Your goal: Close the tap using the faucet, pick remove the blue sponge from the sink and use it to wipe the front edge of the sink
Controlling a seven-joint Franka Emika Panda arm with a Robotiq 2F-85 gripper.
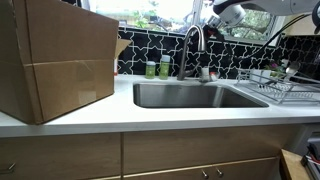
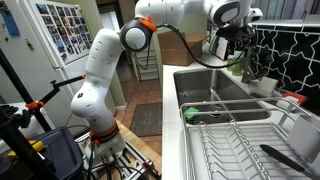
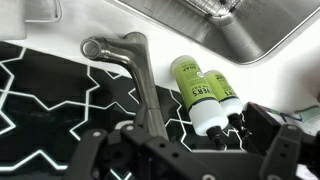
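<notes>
The curved metal faucet (image 1: 191,48) stands behind the steel sink (image 1: 195,96), and its spout and neck show in the wrist view (image 3: 135,70). My gripper (image 3: 190,152) is open and empty. It hovers above and a little beside the faucet in both exterior views (image 1: 226,14) (image 2: 236,38), without touching it. I cannot tell whether water is running. No clearly blue sponge shows. A small green pad (image 2: 190,113) lies at the end of the sink basin (image 2: 215,85) next to the dish rack.
Two green bottles (image 1: 158,68) (image 3: 205,95) stand beside the faucet against the black patterned backsplash. A large cardboard box (image 1: 55,60) sits on the counter. A wire dish rack (image 2: 240,145) (image 1: 280,82) stands on the other side of the sink.
</notes>
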